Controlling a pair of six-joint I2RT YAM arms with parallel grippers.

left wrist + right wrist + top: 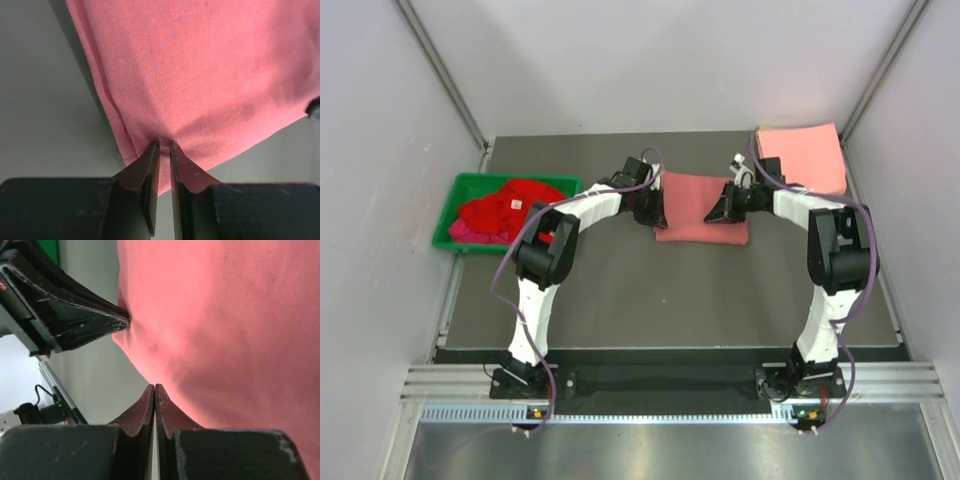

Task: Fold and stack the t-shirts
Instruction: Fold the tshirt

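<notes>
A dusty rose-red t-shirt point(698, 200), folded, lies at the middle of the table between both grippers. My left gripper point(655, 207) is shut on its left edge, and cloth shows pinched between the tips in the left wrist view point(165, 145). My right gripper point(720, 210) is shut with its tips point(155, 386) above the shirt's edge point(225, 330), which runs on beneath them. A salmon pink t-shirt point(802, 156) lies folded at the back right. Bright red point(515, 203) and magenta point(470, 232) t-shirts lie crumpled in the bin.
A green plastic bin point(470, 184) stands at the table's left edge. White walls close in the back and both sides. The left gripper's finger point(85, 320) shows at the upper left of the right wrist view, touching the shirt.
</notes>
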